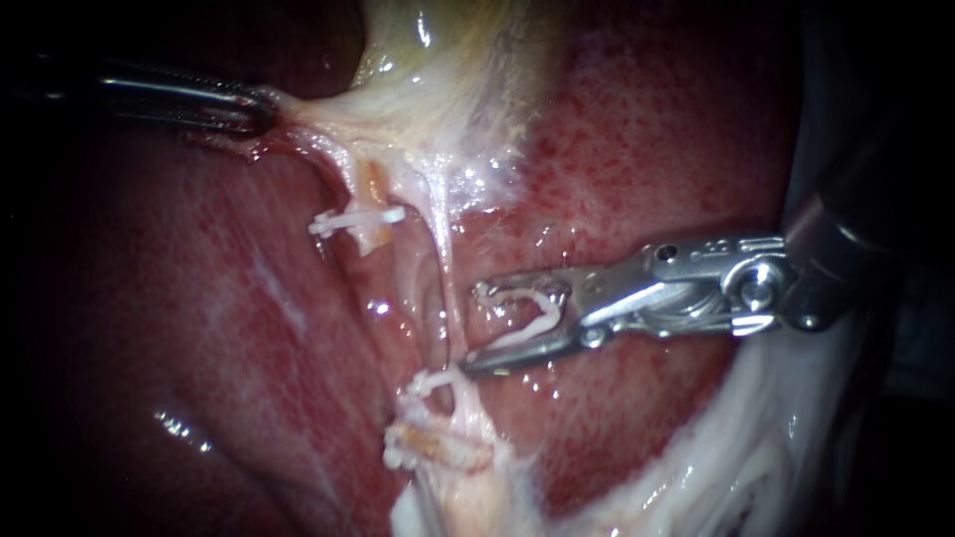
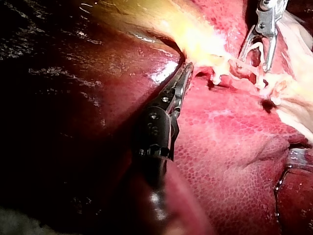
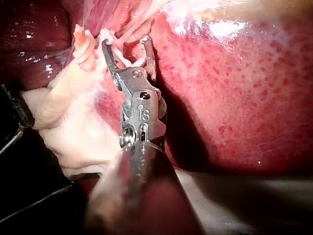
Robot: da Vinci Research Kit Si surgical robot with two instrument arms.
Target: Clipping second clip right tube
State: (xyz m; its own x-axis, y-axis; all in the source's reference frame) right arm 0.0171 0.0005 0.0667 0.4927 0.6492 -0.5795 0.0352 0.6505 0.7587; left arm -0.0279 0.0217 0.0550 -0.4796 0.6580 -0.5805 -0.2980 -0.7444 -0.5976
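Two jaws of the right tool (image 1: 476,328) stand wide apart and carry a white new clip (image 1: 525,310) between them, a leg against each jaw, its mouth facing the right tube (image 1: 445,267). The tool comes in from the right and lies almost crossways to the tube, a thin pale strand running from the gallbladder (image 1: 448,70) down to a lower clip (image 1: 430,383) that already crosses it. The tube lies just beyond the jaw tips, on the side away from the shaft. The lower tip seems to touch the strand just above the lower clip, the upper tip sits a little clear, and the strand is not yet inside the mouth. In the right wrist view the tool (image 3: 125,43) has pale strands just ahead of its tips.

Across the field the left tool (image 1: 249,111) is clamped on the gallbladder's pale neck and draws it toward the left, so the tube is stretched straight. The right tool is by far the nearer to the tube.

The coming move looks like a short push straight ahead until the strand sits deep between the clip's legs, then a squeeze. Free tube shows between the lower clip and the gallbladder, so there is room along it. The tight spots are the lower clip just under the lower jaw, an upper clip (image 1: 356,219) on the neighbouring strand beyond the tube, and the liver (image 1: 676,149) close behind, which a tip could dig into.
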